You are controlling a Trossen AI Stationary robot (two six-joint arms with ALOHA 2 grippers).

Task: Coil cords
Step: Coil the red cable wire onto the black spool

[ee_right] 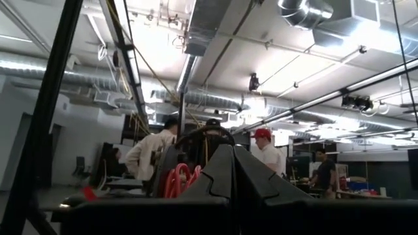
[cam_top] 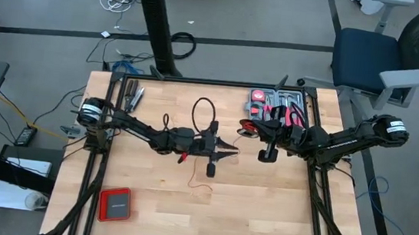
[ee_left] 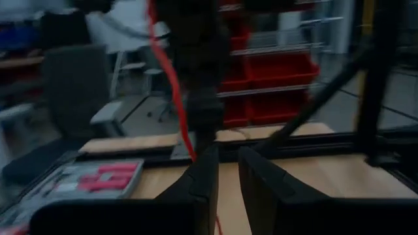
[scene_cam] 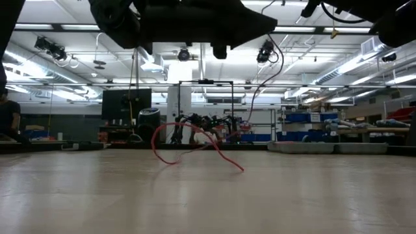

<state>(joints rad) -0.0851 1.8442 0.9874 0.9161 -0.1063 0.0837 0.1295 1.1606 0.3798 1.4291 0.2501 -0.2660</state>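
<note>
The thin red cord shows as a small bundle of loops at my right gripper, above the table's middle right. In the right wrist view the loops lie beside the shut fingers, which point upward. From there a strand runs down past my left gripper, whose fingers stand a little apart. My left gripper is above the table's middle. The cord's free part lies in a loose loop on the table. My right gripper is shut, and the red loops sit against the side of one finger, lifted clear of the table. The fingers hide where the cord meets them. My left gripper has the strand running down to one fingertip; I cannot tell whether it touches.
A grey tool tray with red-handled tools sits at the far right edge. A flat red box lies near the front left. A black cable loop stands over the left arm. People stand in the room beyond.
</note>
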